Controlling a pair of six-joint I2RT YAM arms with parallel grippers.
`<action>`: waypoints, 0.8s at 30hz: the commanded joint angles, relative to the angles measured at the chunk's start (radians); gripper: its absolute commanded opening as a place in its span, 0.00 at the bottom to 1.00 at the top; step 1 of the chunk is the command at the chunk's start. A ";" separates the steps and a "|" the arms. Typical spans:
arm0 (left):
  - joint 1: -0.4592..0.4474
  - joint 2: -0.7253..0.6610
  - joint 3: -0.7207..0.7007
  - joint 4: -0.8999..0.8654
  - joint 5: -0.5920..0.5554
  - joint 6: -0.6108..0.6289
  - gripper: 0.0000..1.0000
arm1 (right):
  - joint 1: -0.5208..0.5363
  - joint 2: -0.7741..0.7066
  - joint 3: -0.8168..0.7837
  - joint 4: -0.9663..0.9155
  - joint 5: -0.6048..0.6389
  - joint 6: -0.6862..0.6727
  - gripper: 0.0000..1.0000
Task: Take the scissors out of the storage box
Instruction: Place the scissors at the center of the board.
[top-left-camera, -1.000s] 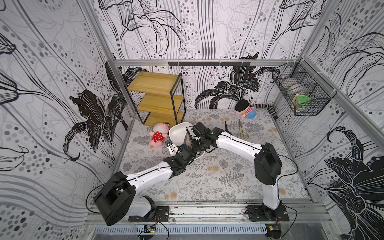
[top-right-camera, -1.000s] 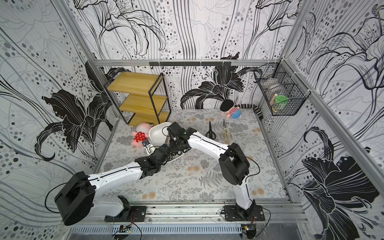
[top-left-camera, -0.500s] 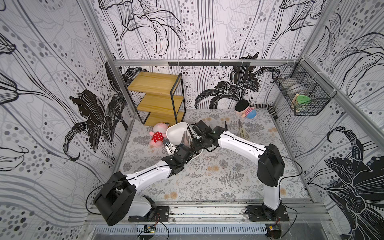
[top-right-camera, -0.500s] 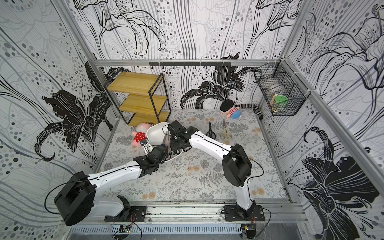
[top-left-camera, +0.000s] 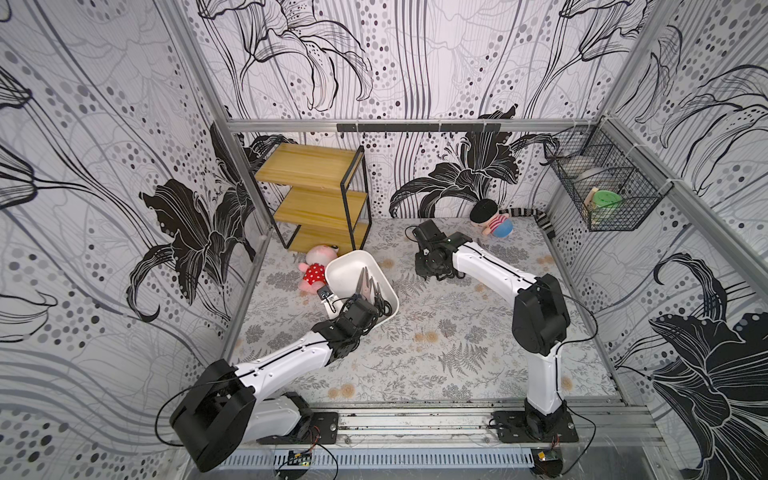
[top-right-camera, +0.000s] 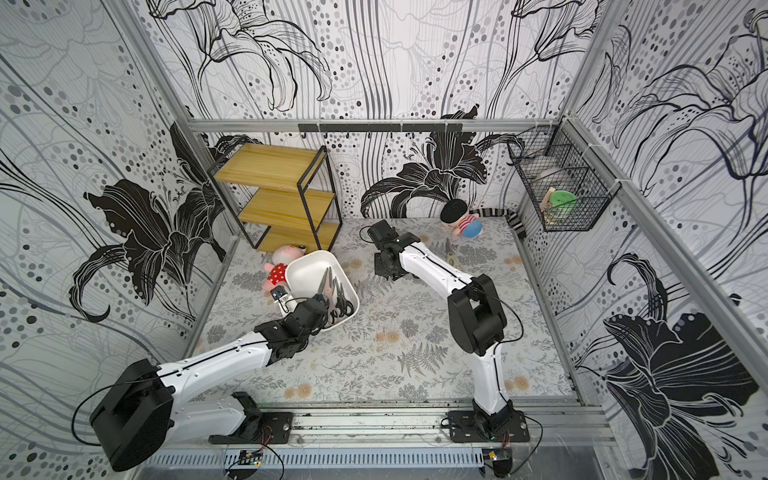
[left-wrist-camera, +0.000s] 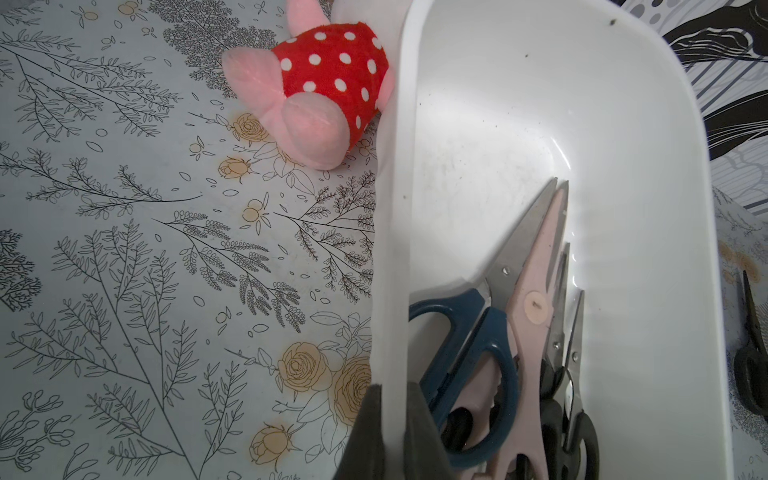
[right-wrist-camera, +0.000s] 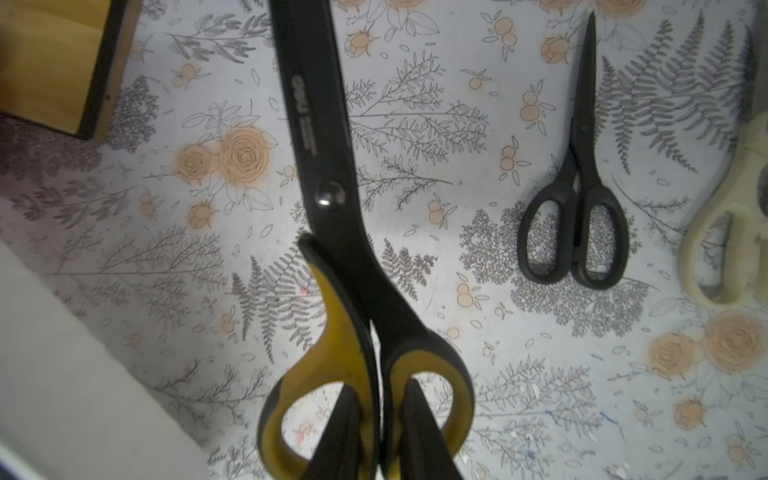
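Right gripper (right-wrist-camera: 378, 386) pinching the yellow-black scissors (right-wrist-camera: 328, 166) on the bars between the two handle loops, one finger through each loop; blades shut, pointing away from the wrist; pair seems lifted off the worktop (right-wrist-camera: 457, 104), toward the middle of its back edge

left gripper (left-wrist-camera: 393, 388) pressed together on a side wall of the storage box (left-wrist-camera: 623, 124), one finger inside, one outside; box sits toward the worktop's back left corner, plush toy (left-wrist-camera: 328, 83) just beside its outer wall

in the box, crowded at the gripper's end: dark blue pair (left-wrist-camera: 478, 340), pinkish pair (left-wrist-camera: 536, 291), black-handled pairs (left-wrist-camera: 569, 399); overlapping, count unclear

out on the worktop: black pair (right-wrist-camera: 577, 199) and cream pair (right-wrist-camera: 723, 232), flat, side by side, apart

handling, as judged: stiff, fairly light, blade-heavy; bare metal blades likely slick, points sharp; plastic loops give the surest hold; pinched at the handles the blades may swing or droop; stacked pairs may snag each other's loops, so take the top pair by an exposed loop
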 joint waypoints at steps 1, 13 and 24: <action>0.005 -0.029 0.005 0.055 -0.018 -0.006 0.00 | 0.003 0.102 0.107 -0.057 0.038 0.011 0.00; 0.006 -0.058 -0.013 0.054 -0.013 -0.017 0.00 | -0.053 0.297 0.263 -0.120 -0.001 0.110 0.00; 0.006 -0.068 -0.010 0.054 -0.020 -0.020 0.00 | -0.068 0.331 0.218 -0.096 -0.032 0.100 0.03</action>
